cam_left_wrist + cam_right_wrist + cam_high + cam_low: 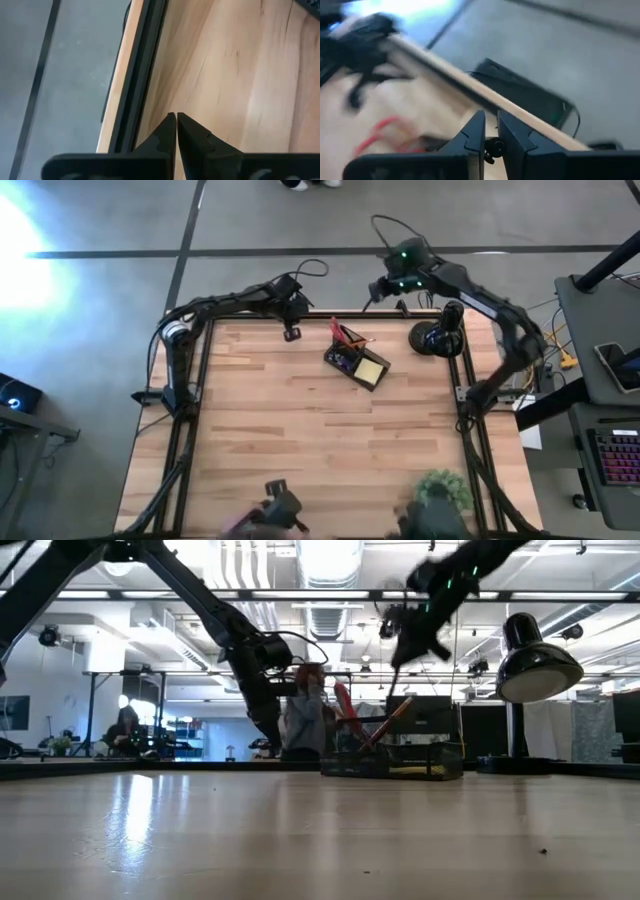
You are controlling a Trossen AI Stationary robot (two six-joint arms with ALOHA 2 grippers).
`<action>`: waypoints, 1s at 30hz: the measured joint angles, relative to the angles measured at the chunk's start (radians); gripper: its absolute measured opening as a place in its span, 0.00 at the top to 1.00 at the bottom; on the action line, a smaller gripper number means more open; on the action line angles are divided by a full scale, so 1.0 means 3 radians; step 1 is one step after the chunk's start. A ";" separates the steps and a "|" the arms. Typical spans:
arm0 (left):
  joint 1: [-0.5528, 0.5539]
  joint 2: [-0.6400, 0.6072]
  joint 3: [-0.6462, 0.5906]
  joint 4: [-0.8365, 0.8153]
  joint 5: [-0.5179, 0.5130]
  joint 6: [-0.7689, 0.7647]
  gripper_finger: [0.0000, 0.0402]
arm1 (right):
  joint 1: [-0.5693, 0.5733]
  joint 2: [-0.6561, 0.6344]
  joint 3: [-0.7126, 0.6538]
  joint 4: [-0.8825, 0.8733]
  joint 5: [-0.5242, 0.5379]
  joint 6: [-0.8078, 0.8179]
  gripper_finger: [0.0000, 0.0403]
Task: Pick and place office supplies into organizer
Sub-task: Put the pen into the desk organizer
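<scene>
Overhead, organizer (357,361) sits at the far middle of the desk (300,450), yellow pad and red pens already in it. Right gripper (376,292) hovers beyond the far edge; it should, I'd judge, pull clear without clipping the lamp (437,337) beside it. Left gripper (291,332) waits at the far edge.

Low down, lamp (538,665) stands just right of organizer (392,762).

Left wrist: jaws closed, empty.

Right wrist: jaws nearly shut, apparently on a small dark object.
</scene>
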 joint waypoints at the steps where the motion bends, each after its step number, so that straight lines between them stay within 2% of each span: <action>1: 0.0001 -0.0030 -0.0026 0.0002 -0.0010 -0.0003 1.00 | 0.0078 -0.0115 0.0000 -0.0031 0.0000 -0.0149 0.92; 4: 0.0003 -0.0130 -0.0079 0.0009 -0.0056 -0.0008 1.00 | 0.0308 -0.0355 0.0003 -0.0058 0.0040 -0.0414 0.92; 8: -0.0001 -0.0241 -0.0138 -0.0011 -0.0057 -0.0099 1.00 | 0.0532 -0.0451 0.0005 -0.0284 0.0081 -0.0395 0.92; 13: -0.0004 -0.0363 -0.0143 -0.0023 -0.0056 -0.0323 1.00 | 0.0816 -0.0360 -0.0005 -0.0372 0.0327 -0.0466 0.92; 21: -0.0106 -0.0668 -0.0187 -0.0186 -0.0032 -0.0365 1.00 | 0.0999 -0.0005 -0.0008 -0.0335 0.0455 -0.0536 0.92; 27: -0.0284 -0.1329 -0.0711 0.0136 0.0031 -0.0716 1.00 | 0.1099 0.0307 -0.0018 -0.0060 0.0454 -0.0556 0.92; 30: -0.0375 -0.1754 -0.1112 0.0437 0.0085 -0.1012 1.00 | 0.1166 0.0357 -0.0057 -0.0040 0.0620 -0.0528 0.92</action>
